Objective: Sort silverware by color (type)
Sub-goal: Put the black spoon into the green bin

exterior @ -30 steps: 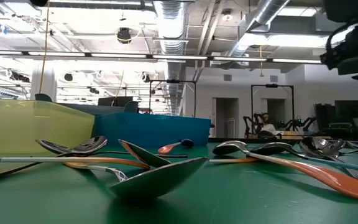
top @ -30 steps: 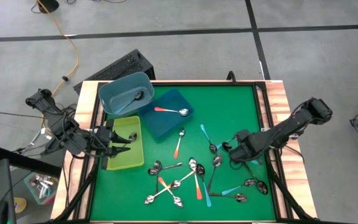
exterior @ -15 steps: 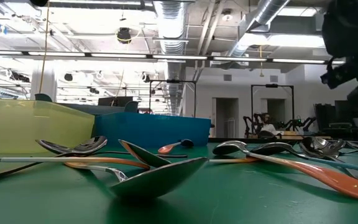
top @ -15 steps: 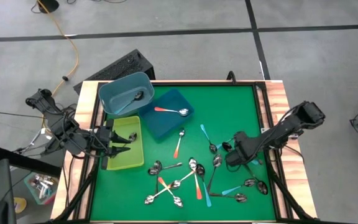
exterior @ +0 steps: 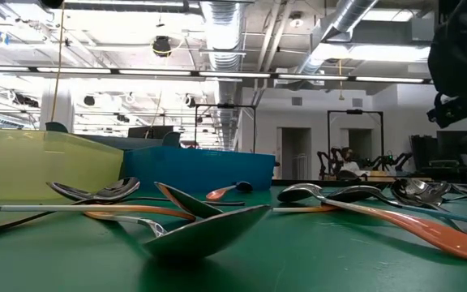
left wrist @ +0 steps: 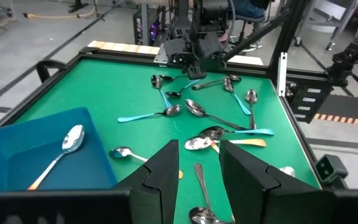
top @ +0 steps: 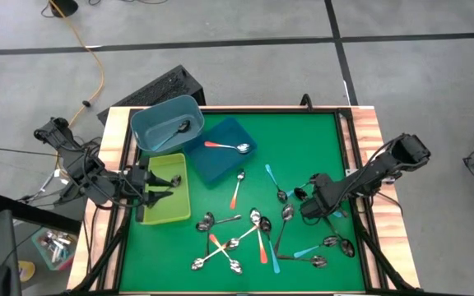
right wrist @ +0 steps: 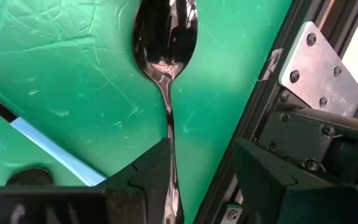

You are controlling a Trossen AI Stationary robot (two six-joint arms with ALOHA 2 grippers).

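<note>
The right gripper was down at the green mat near its right edge, its two dark fingers spread either side of the thin handle of a plain silver spoon lying flat, apparently not clamped on it. Around it the loose spoons with orange, teal and silver handles lay scattered across the mat's near half, while one orange-handled spoon rested in the dark blue tray and a teal-handled one in the grey-blue bin. The left gripper hung over the yellow-green tray with its fingers parted and nothing between them.
</note>
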